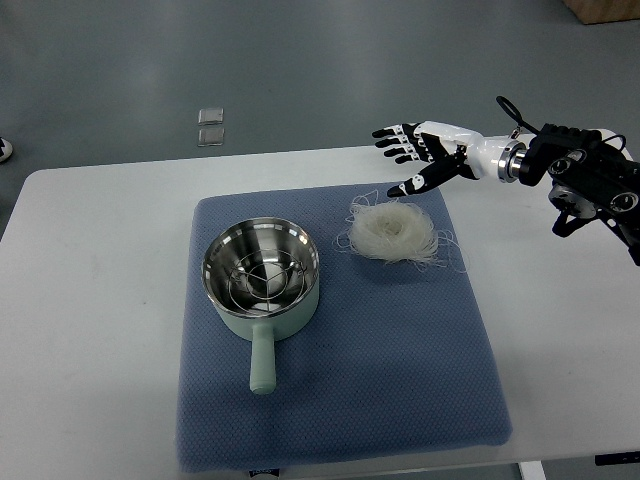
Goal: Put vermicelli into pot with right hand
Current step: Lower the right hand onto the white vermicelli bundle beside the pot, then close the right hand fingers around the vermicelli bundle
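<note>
At the mat's (440,400) nine o'clock I see the pot (262,283), its handle pointing to six o'clock. The vermicelli (393,231) lies at the pot's two o'clock, a round nest with no clear long axis. At one o'clock of the nest my right hand (420,155) hovers, fingers spread wide, holding nothing. I judge this the reach: next I must lower over the nest and close.
</note>
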